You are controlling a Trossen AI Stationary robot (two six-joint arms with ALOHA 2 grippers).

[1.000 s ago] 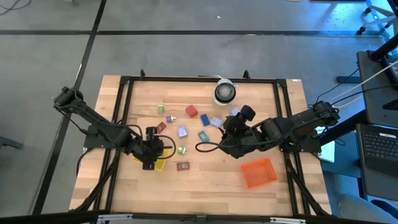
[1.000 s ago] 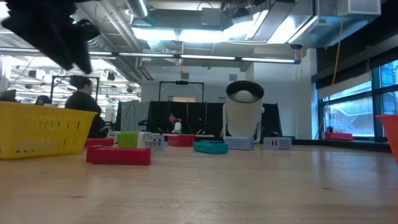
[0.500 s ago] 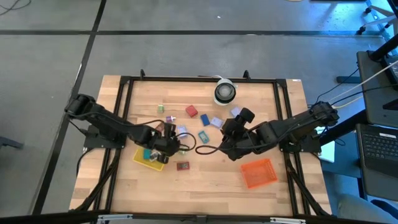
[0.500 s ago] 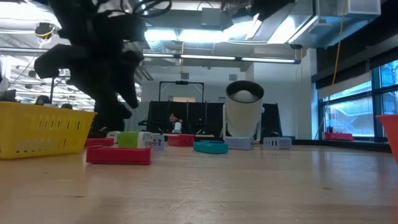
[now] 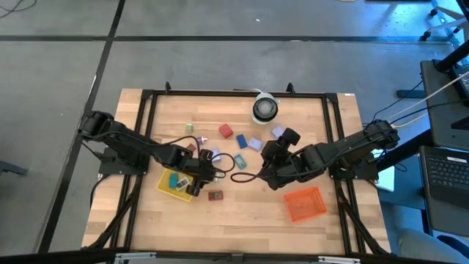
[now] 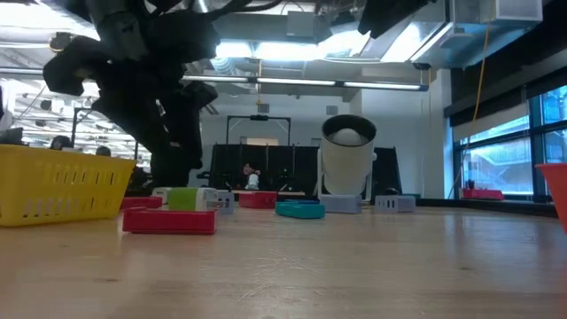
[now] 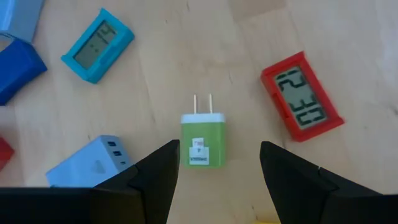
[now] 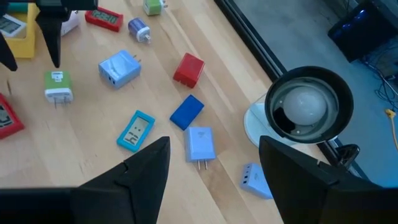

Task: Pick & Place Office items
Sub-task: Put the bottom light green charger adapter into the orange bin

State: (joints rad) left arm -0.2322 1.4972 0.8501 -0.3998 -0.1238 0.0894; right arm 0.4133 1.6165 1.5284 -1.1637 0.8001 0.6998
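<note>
The left gripper [image 5: 207, 167] has swung off the yellow tray [image 5: 176, 183], where a teal piece [image 5: 174, 180] now lies, and hangs spread over the green charger [image 7: 201, 141] on the table, prongs pointing away; likely its next pick. A red clock [image 7: 301, 96] sits just beside. The right gripper [image 5: 270, 155] waits mid-table, fingers spread and empty, above the scattered pieces.

Small colourful office items [image 5: 236, 148] scattered flat
</note>
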